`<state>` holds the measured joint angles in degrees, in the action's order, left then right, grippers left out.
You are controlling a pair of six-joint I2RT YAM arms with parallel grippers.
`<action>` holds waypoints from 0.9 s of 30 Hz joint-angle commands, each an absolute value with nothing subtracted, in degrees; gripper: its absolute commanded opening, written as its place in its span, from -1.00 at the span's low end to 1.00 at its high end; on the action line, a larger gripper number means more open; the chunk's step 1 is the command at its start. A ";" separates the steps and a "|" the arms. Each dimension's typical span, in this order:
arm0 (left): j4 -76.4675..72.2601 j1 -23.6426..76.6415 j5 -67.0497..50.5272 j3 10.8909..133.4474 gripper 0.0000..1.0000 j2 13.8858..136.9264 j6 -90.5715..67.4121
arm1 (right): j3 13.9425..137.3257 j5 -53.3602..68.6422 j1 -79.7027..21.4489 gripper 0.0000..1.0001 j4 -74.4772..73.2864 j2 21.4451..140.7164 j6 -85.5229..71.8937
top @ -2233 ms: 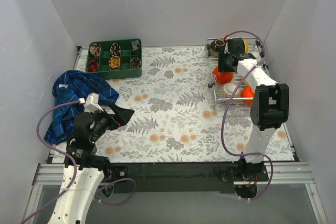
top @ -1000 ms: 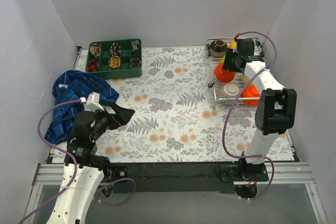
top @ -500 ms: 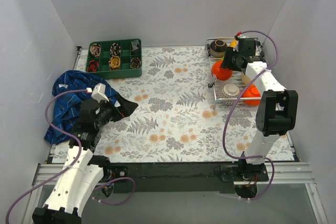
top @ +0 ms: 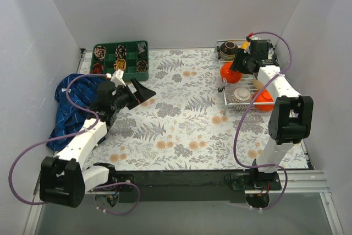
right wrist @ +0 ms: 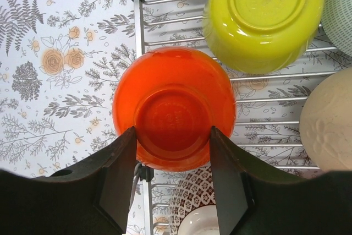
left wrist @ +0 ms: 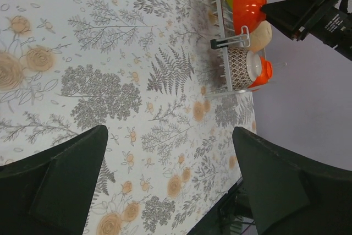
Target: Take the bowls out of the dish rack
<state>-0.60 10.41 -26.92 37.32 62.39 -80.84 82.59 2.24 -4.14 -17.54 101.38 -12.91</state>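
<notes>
We see one red-orange bowl point(right wrist: 173, 100) upside down at the dish rack's point(right wrist: 165, 28) left edge, overhanging its rim toward the floral mat point(top: 187, 119). The right gripper point(right wrist: 172, 133) is clamped on it, a finger pressed to each side of its foot ring. We cannot tell whether the bowl is clear of the bars.

Beside it within the rack lie the lime green bowl point(right wrist: 264, 20) and the beige bowl point(right wrist: 335, 119), both inverted. The white patterned bowl point(top: 241, 93) sits in the rack's near part, and the second red-orange bowl point(top: 263, 98) is by its near right corner. The dark brown bowl point(top: 228, 49) is at its far left corner.

Well to the left of the rack, the left gripper point(top: 144, 93) hangs over the mat with its fingers spread wide. Farther left still are the green tray point(top: 120, 44) and the blue cloth point(top: 74, 103).
</notes>
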 commanded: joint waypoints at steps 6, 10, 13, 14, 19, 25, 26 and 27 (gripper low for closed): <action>-14.40 15.90 -28.92 48.07 0.96 76.10 -84.63 | 83.58 5.45 -3.95 -0.97 -13.36 96.68 -13.45; -18.01 19.07 -29.18 53.16 0.96 83.48 -85.78 | 83.23 6.24 -3.87 -0.97 -13.36 94.93 -13.45; -20.46 21.35 -28.83 57.64 0.97 88.93 -86.39 | 82.71 7.64 -3.87 -0.97 -13.36 93.44 -13.54; -21.26 21.88 -28.74 59.31 0.97 90.34 -87.01 | 82.18 7.99 -3.87 -0.97 -13.36 93.08 -13.54; -27.06 24.52 -28.13 63.01 0.96 96.75 -89.64 | 80.86 11.59 -4.57 -0.97 -13.53 89.40 -14.24; -31.90 26.72 -27.86 65.83 0.96 100.72 -91.76 | 77.79 16.51 -5.97 -0.97 -13.71 84.91 -15.64; -32.17 27.07 -27.77 66.27 0.97 101.68 -91.93 | 77.26 17.13 -6.32 -0.97 -13.71 84.21 -16.34; -32.52 27.77 -27.77 66.79 0.96 102.21 -92.02 | 76.73 17.57 -6.59 -0.97 -13.45 83.68 -16.87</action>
<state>-27.55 26.17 -28.36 63.44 101.38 -90.83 78.43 12.67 -5.32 -16.47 88.16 -14.59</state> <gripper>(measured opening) 0.982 0.574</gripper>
